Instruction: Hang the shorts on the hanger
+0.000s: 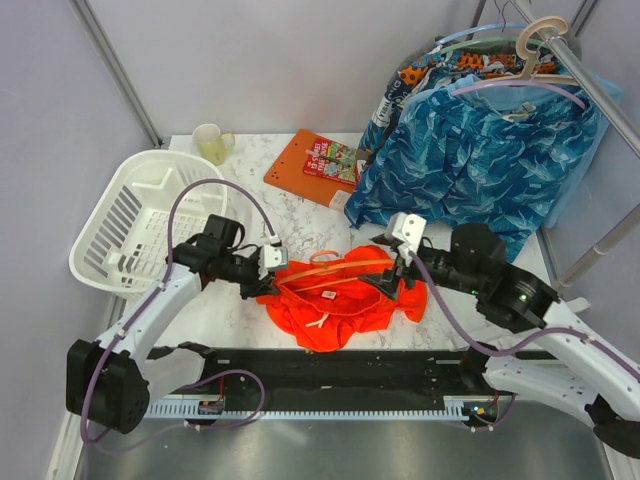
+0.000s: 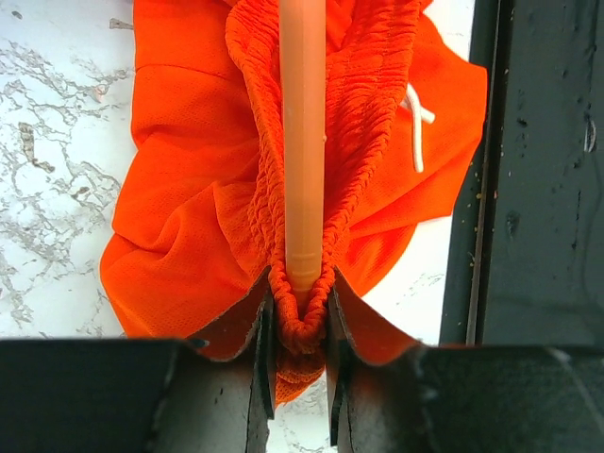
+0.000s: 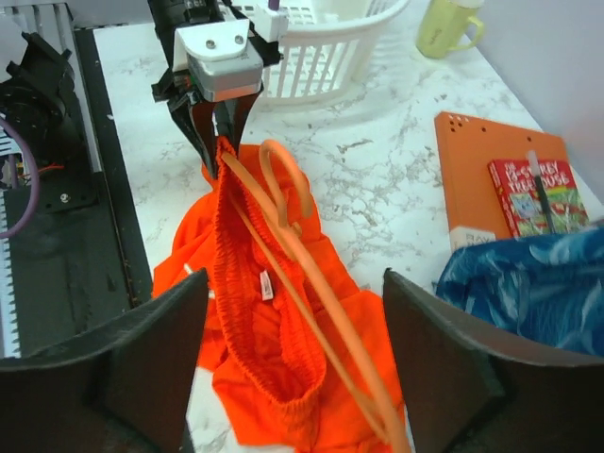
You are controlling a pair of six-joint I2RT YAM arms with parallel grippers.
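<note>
The bright orange-red shorts [image 1: 335, 305] lie bunched on the marble table between the two arms. The thin orange hanger [image 1: 330, 262] runs through their elastic waistband, with its hook towards the back. My left gripper [image 1: 272, 268] is shut on the left end of the waistband [image 2: 302, 326], and the tip of the hanger [image 2: 302, 142] sits between its fingers. My right gripper [image 3: 294, 283] stands wide open above the right end of the shorts [image 3: 255, 359] and of the hanger [image 3: 316, 278], holding nothing. A white tag shows inside the waistband.
A white laundry basket [image 1: 135, 225] stands at the left and a pale mug [image 1: 212, 143] behind it. An orange board with a booklet [image 1: 312, 165] lies at the back. Blue patterned garments [image 1: 480, 165] hang at the right. A black rail [image 1: 330, 370] crosses the front.
</note>
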